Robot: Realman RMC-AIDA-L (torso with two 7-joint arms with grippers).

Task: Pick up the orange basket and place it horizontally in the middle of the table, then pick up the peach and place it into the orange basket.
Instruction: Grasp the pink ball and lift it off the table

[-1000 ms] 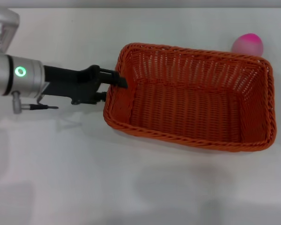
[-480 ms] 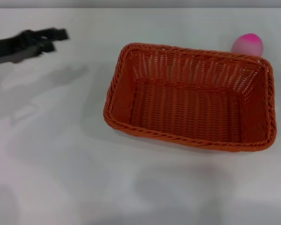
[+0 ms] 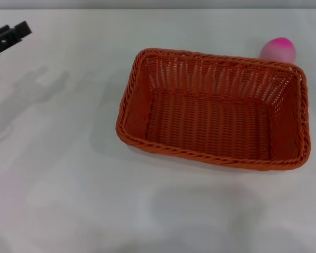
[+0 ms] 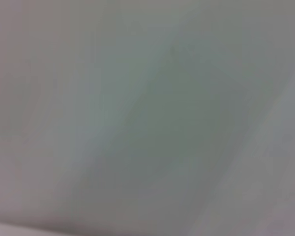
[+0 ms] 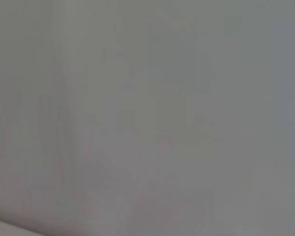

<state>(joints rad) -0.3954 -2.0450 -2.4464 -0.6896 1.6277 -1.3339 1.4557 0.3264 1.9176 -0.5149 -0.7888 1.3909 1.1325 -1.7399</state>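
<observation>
The orange basket [image 3: 213, 108] lies flat on the white table [image 3: 68, 184], its long side running left to right, a little right of centre, and nothing is inside it. The peach [image 3: 277, 49], pink with a magenta top, rests on the table just behind the basket's far right corner. My left gripper [image 3: 11, 38] shows only as black fingertips at the far left edge, well away from the basket, open and holding nothing. The right gripper is out of view. Both wrist views show only blank pale surface.
The left arm's shadow falls on the bare table [image 3: 37, 89] to the left of the basket. Open tabletop lies in front of the basket and to its left.
The left gripper has let go of the basket's left rim and pulled back to the far left edge of the head view. Basket and peach have stayed put.
</observation>
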